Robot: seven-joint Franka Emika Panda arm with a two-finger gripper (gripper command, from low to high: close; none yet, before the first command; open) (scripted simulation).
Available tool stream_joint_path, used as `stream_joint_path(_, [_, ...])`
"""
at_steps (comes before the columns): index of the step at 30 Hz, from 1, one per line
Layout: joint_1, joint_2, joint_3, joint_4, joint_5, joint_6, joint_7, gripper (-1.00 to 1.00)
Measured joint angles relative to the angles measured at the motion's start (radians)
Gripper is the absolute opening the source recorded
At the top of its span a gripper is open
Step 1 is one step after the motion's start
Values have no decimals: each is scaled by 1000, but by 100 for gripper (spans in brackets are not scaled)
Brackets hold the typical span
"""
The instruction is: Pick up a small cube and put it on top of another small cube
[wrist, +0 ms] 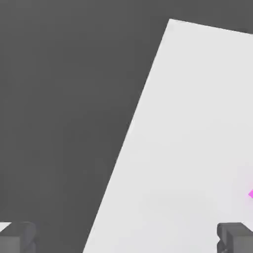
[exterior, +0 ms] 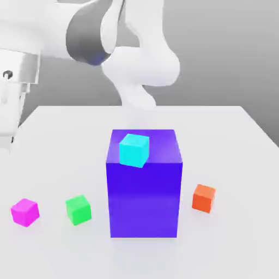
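Observation:
The small magenta-pink cube [exterior: 25,212] rests on the white table [exterior: 229,136] near the front, at the exterior view's left. A sliver of the pink cube [wrist: 250,194] also peeks in at the edge of the hand view. My gripper [wrist: 126,239] is open, its two dark fingertips [wrist: 19,236] far apart with nothing between them, hovering over the table's edge. In the exterior view the white arm [exterior: 141,60] reaches from the back toward the upper left, high above the cubes.
A big blue-violet block [exterior: 144,196] stands mid-table with a small cyan cube [exterior: 134,150] on its top. A small green cube [exterior: 78,210] sits between the pink cube and the block. A small orange-red cube [exterior: 204,198] lies to the block's right.

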Motion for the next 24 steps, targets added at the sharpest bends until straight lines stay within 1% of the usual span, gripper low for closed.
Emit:
stream_joint_path(4, [-85, 134, -46, -43, 33, 67, 146, 0])
stream_joint_path(8, [-122, 269, -67, -80, 110, 136, 248, 0])
stream_joint_path(13, [-170, 449, -19, -55, 178, 272, 227, 0])
stream_joint_path(14, [-179, 477, -9, -50, 183, 295, 223, -100])
stream_joint_path(20, [-183, 492, -5, -47, 184, 308, 223, -100])
stream_joint_path(24, [-165, 394, -30, -67, 157, 230, 244, -100])
